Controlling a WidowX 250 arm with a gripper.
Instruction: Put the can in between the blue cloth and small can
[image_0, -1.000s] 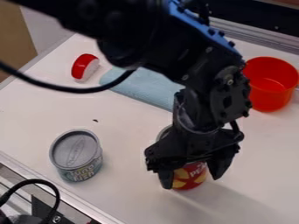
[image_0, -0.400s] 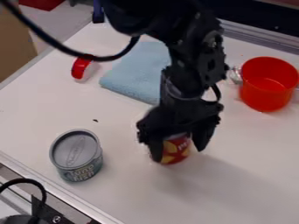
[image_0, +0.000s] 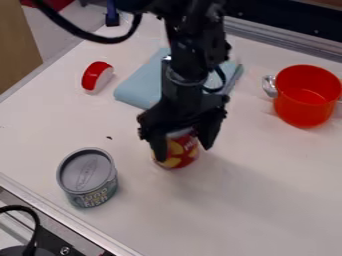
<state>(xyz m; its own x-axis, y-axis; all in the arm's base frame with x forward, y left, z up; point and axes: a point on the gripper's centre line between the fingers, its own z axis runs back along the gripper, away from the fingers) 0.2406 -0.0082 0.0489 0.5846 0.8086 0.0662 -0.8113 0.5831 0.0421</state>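
The red can (image_0: 176, 153) lies directly under the palm of the claw (image_0: 184, 151), between its two fingers, which pinch it from left and right. Its long axis runs close to upright, roughly in line with the downward-hanging claw, with its top toward the palm and its base toward the surface (image_0: 267, 205); whether the base touches, I cannot tell. The red can is on the near side of the blue cloth (image_0: 140, 86), and to the right and far of the small can (image_0: 87, 176). The open space between those two lies, I judge, mostly to the left of the red can, so the coming move likely calls for a leftward shift, slightly far, keeping the long axis upright before release.
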